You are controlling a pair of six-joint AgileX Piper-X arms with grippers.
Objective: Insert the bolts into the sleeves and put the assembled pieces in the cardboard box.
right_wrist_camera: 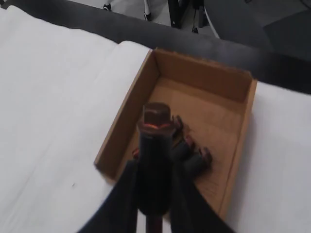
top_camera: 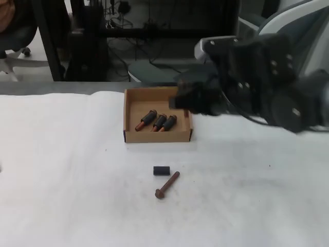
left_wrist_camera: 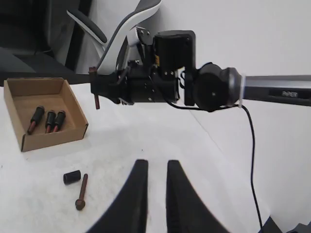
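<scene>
Right jaws pinch a sleeved bolt point(right_wrist_camera: 154, 160) above the cardboard box point(right_wrist_camera: 204, 80), left jaws slightly parted over cloth point(left_wrist_camera: 146, 141).

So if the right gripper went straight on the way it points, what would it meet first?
Likely the three black-sleeved copper bolts lying in the brown cardboard box, though depth is unclear.

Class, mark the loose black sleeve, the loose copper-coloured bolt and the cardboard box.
small black cylindrical sleeve point(top_camera: 161, 170), high view, middle of its side.
loose copper-coloured metal bolt point(top_camera: 168, 183), high view, mid-shaft.
open brown cardboard box point(top_camera: 154, 137), high view, near wall.
</scene>
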